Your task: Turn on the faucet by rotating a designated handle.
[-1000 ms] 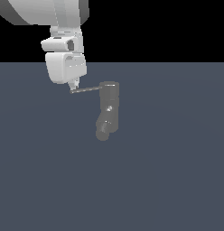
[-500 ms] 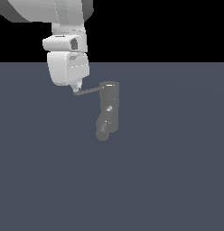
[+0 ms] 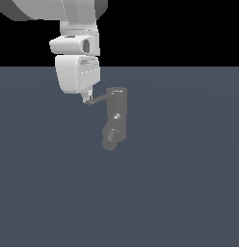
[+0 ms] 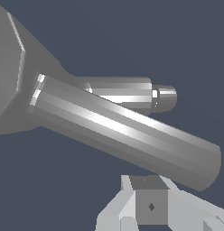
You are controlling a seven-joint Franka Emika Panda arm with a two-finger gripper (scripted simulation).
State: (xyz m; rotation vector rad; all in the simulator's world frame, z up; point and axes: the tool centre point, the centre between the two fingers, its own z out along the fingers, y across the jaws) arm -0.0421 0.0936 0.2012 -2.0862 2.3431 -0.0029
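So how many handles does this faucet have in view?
1. The handle is a thin rod jutting from the top of the faucet toward the exterior view's left, its tip at the gripper. Another behind the cylinder could be hidden.

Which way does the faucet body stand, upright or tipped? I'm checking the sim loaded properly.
Upright: in the exterior view the faucet cylinder stands vertical, the handle sticking sideways from its top.
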